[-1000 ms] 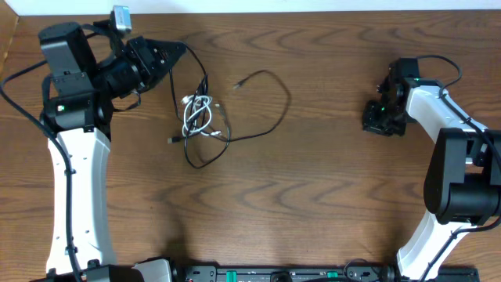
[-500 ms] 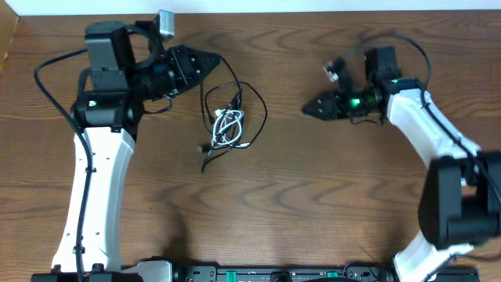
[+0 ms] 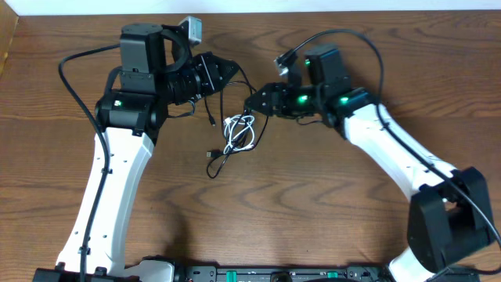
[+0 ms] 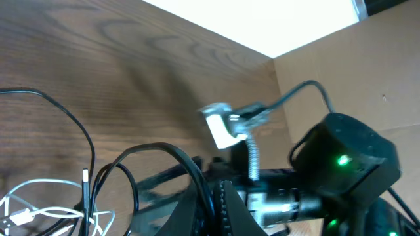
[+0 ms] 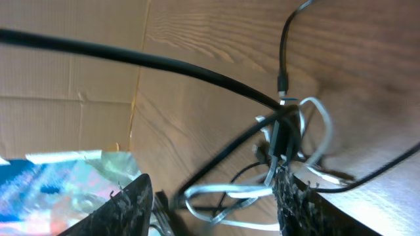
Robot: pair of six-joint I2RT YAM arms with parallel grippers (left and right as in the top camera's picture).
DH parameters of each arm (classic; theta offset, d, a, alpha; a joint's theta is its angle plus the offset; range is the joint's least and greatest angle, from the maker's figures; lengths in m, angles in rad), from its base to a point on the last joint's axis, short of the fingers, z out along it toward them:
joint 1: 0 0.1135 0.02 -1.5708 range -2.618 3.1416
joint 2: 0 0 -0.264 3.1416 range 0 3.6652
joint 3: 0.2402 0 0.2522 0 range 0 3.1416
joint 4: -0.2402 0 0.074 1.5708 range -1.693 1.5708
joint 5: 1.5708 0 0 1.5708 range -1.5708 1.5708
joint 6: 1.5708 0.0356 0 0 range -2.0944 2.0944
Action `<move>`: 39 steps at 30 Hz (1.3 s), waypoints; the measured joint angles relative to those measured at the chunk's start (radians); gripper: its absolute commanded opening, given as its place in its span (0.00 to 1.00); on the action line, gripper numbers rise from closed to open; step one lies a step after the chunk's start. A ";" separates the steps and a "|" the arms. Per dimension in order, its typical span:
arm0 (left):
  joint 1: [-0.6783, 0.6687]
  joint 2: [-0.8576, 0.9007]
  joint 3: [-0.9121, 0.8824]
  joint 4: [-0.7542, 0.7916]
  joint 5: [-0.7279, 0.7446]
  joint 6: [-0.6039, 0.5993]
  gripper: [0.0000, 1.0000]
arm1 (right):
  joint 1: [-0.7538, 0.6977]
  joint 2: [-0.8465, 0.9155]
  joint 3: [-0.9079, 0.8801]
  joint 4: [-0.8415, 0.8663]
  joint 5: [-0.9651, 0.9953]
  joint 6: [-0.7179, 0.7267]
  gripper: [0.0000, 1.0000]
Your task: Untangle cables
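The cables [image 3: 239, 133] hang in one tangle above the table's middle: a white coil [image 3: 240, 131] wrapped in thin black loops, with a plug end [image 3: 213, 155] trailing toward the front. My left gripper [image 3: 233, 70] is shut on a black cable [image 4: 141, 157] that rises from the tangle; the strand runs pinched between its closed jaws [image 4: 214, 204]. My right gripper [image 3: 252, 103] hovers just right of and above the coil, open. In the right wrist view its fingers [image 5: 134, 210] straddle the white cable [image 5: 262, 190], and a taut black cable [image 5: 164, 65] crosses above.
A cardboard wall [image 3: 6, 39] borders the table's left side, and a pale strip runs along the back. A black equipment bar [image 3: 274, 274] lines the front edge. Thick black arm cables [image 3: 74, 70] loop off both arms.
Both arms have swung in toward the middle. The left gripper carried the tangle rightward by its black cable. The right gripper came from the far right to the coil and opened.
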 measured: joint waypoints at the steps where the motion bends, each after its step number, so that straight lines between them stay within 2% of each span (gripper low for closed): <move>1: -0.003 0.000 0.000 0.000 -0.002 0.000 0.07 | 0.008 0.007 0.000 0.013 0.008 0.018 0.55; 4: -0.014 0.000 0.000 0.000 -0.013 0.000 0.07 | 0.021 0.025 0.000 0.057 0.023 0.071 0.50; 6: -0.022 0.000 0.000 0.000 -0.016 0.000 0.07 | 0.026 0.035 0.000 0.081 0.030 0.100 0.44; 7: -0.027 0.000 0.000 0.000 -0.017 0.000 0.08 | 0.029 0.040 0.000 0.087 0.038 0.111 0.38; 8: -0.032 0.000 0.000 0.000 -0.017 0.001 0.07 | 0.033 0.041 0.000 0.086 0.048 0.116 0.23; 10: -0.042 0.000 0.000 0.000 -0.019 0.002 0.08 | 0.046 0.043 -0.001 0.084 0.074 0.138 0.09; 12: -0.044 0.000 0.000 0.000 -0.020 0.002 0.07 | 0.056 0.043 -0.001 0.063 0.088 0.138 0.01; 14: -0.044 0.000 0.000 0.000 -0.020 0.002 0.07 | 0.063 0.043 0.000 0.016 0.106 0.121 0.01; 20: -0.043 0.000 0.000 -0.002 -0.021 0.002 0.07 | 0.031 0.046 -0.001 -0.280 0.221 0.004 0.01; 25: -0.006 0.000 0.000 0.001 -0.027 0.008 0.07 | -0.129 0.047 -0.002 -0.453 0.364 -0.118 0.01; 29: 0.053 0.000 0.000 0.060 -0.034 -0.003 0.07 | -0.277 0.047 -0.002 -0.484 0.457 -0.195 0.01; 33: 0.089 -0.003 -0.001 0.153 -0.008 -0.037 0.08 | -0.363 0.047 -0.008 -0.482 0.496 -0.234 0.01; 39: 0.185 -0.063 -0.001 0.198 0.011 -0.075 0.08 | -0.516 0.055 -0.045 -0.484 0.538 -0.285 0.01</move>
